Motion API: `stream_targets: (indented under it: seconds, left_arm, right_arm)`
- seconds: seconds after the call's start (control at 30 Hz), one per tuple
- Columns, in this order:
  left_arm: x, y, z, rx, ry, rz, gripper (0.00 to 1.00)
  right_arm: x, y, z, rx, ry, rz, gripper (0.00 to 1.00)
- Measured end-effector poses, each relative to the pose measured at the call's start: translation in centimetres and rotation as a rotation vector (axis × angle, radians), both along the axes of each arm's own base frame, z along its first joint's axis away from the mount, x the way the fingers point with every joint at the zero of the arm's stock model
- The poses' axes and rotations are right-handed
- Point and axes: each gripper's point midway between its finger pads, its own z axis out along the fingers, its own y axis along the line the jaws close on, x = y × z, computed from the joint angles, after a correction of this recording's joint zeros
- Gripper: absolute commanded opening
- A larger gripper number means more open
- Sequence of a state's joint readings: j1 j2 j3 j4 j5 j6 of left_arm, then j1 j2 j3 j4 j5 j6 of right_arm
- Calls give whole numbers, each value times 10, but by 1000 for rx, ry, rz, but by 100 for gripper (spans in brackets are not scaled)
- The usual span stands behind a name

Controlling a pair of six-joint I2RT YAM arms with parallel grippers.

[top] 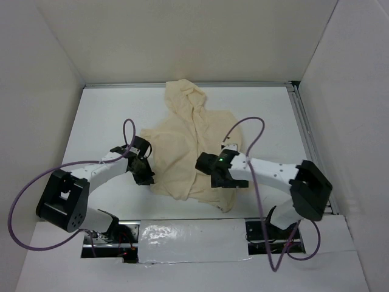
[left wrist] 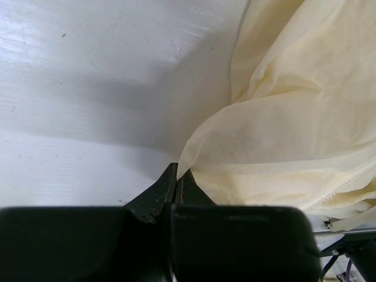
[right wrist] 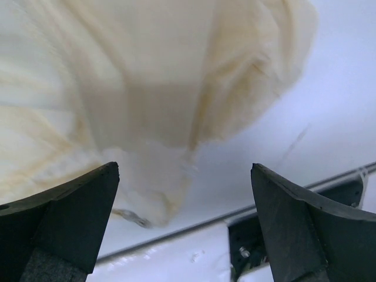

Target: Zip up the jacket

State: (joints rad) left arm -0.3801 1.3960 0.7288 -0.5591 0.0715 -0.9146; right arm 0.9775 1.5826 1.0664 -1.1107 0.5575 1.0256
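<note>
Now, your left gripper (left wrist: 178,171) is clenched on the left edge of the jacket (top: 182,149), which lies crumpled mid-table, likely to anchor it (cloth peaks at the tips). Your right gripper (right wrist: 183,170) hangs spread wide above the near hem.

Cream jacket (top: 182,152) lies crumpled, hood on the far side, between left gripper (top: 144,173) and right gripper (top: 226,181).
</note>
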Motion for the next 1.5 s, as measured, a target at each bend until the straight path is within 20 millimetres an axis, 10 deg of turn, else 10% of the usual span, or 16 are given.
stream_targets:
  seconds: [0.07,0.3,0.63,0.8,1.13,1.3,1.5]
  left_arm:
    - [0,0,0,-1,1,1,0]
    - [-8,-10,23,-57,-80,-54,99]
    - [-29,-52,76,-74,-172,-223,99]
    - [-32,-78,89,-67,-214,-362,99]
    - [-13,-113,51,-129,-190,-537,99]
    - [3,-116,8,-142,-98,-533,99]
    - [65,-116,12,-227,-119,-438,99]
  right_arm:
    - [-14,-9,2,70,-1,-3,100]
    - [-12,48,22,407,-35,168,100]
    - [4,113,19,555,-6,247,99]
    - [-13,93,-3,580,37,167,99]
    - [-34,42,-32,619,90,36,100]
    - [-4,41,-47,593,134,-12,99]
    - [75,53,-43,638,99,-13,98]
